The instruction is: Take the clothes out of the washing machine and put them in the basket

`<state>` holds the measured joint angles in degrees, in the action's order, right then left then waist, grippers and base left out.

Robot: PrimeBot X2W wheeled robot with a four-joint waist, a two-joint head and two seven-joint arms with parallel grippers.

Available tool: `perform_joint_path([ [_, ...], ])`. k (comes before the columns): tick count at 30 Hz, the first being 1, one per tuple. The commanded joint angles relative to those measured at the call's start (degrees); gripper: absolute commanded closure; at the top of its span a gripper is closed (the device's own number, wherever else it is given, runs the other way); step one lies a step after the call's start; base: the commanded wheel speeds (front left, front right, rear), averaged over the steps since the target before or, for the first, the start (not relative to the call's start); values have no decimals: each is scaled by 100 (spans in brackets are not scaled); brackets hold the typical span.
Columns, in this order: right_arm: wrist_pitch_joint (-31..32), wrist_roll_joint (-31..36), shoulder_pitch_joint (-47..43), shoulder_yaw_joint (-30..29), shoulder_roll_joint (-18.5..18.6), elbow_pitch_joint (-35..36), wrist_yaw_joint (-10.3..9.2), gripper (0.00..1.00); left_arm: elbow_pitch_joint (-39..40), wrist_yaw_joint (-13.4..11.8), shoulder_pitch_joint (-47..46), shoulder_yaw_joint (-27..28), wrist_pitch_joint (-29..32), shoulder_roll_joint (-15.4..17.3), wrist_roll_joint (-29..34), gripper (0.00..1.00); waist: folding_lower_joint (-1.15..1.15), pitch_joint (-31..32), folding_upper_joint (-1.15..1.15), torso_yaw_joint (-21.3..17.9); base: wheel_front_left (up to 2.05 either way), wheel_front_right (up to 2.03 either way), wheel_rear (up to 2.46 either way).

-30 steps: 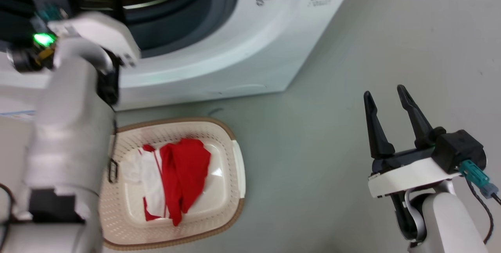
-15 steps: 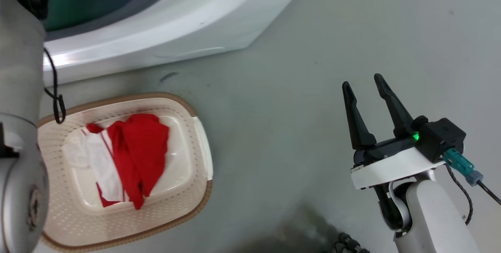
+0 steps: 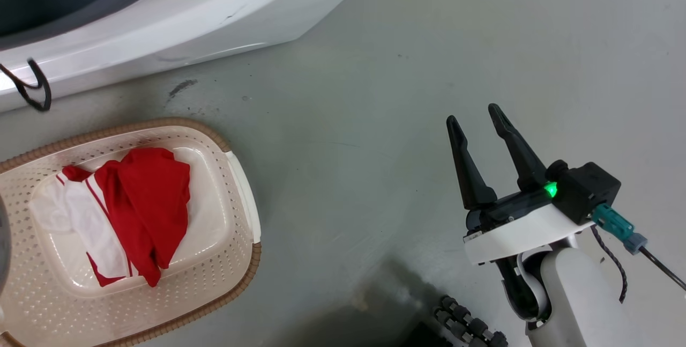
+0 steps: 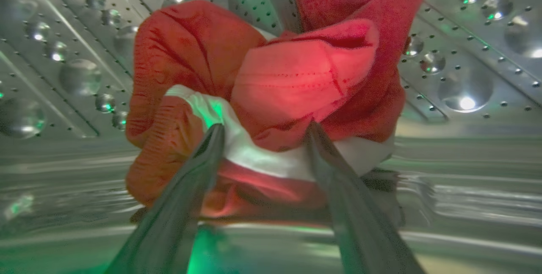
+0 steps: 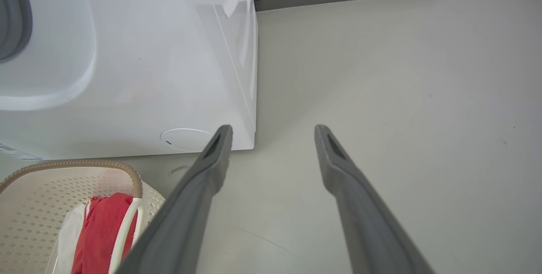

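On the head view I have the washing machine (image 3: 161, 20) across the top left, low white front and a slice of its dark door ring. Just below it on the grey floor (image 3: 375, 95) sits the basket (image 3: 244, 213), and some clothes (image 3: 144, 197), red with white stripes, lie crumpled on its bottom. A black cable loop (image 3: 32, 89) hangs in front of the machine at the left edge. My right gripper (image 3: 471, 113) is out over bare floor, well apart from the basket, fingers spread wide with nothing between them and a green light (image 3: 550, 190) glowing at its base.

The left wrist view puts me inside the steel drum (image 4: 465, 53). A red bundle (image 4: 296, 75) with a white band lies against the dimpled wall. My left gripper (image 4: 264, 126) is spread wide, both tips pushed into the cloth, the white band and a red fold lying between them; the fingers have not pinched down on it.

From the right wrist, the right gripper's fingers stand wide apart over the floor, empty. The machine's white corner is ahead to the left, the basket with its clothes at the lower left.
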<state>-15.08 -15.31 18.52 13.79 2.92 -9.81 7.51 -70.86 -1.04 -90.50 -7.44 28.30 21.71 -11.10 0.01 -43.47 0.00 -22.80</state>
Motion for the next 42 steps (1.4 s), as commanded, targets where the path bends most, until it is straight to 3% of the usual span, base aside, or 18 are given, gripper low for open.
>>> perform_joint_path([
  [1, -11, -59, -16, 43, -7, 13, -4, 0, -104, -46, 67, -17, 212, 7, -30, 0, -1, -50, 0, -41, 0, 0, 0],
  [2, -11, -94, -21, 69, -7, 3, -4, 0, -102, -77, 63, -8, 258, 12, -51, 53, -1, -59, 0, -49, 0, 0, 0],
  [3, -11, -104, -19, 85, -7, -1, -4, 0, -85, -104, 66, -6, 276, 20, -63, 85, -1, -65, 0, -54, 0, 0, 0],
  [4, -11, -137, -13, 106, -6, 1, -4, 0, -48, -142, 75, -2, 245, 31, -63, 100, -1, -67, 0, -56, 0, 0, 0],
  [11, -12, -192, 76, 128, -6, -36, -4, 0, 365, -363, 266, -119, -290, 123, 43, 100, -1, 97, 0, -14, 0, 0, 0],
  [22, -12, 20, -11, -116, -4, -174, -4, 0, 1092, -506, 1418, -306, -2536, 35, 136, 100, -1, 955, 0, 298, 0, 0, 0],
  [31, -12, 284, -371, -299, -2, -438, -4, 0, 872, -313, 2533, -245, -3957, -294, -148, 100, -1, 2165, 0, 646, 0, 0, 0],
  [37, 49, 450, -689, -489, -2, -522, -4, 0, 842, -158, 3141, -180, -4307, -421, -329, 100, -1, 2843, 0, 850, 0, 0, 0],
  [42, 183, 537, -959, -619, -3, -415, -4, 0, 1262, -51, 3686, -68, -4356, -527, -430, 100, -1, 3286, 0, 1022, 0, 0, 0],
])
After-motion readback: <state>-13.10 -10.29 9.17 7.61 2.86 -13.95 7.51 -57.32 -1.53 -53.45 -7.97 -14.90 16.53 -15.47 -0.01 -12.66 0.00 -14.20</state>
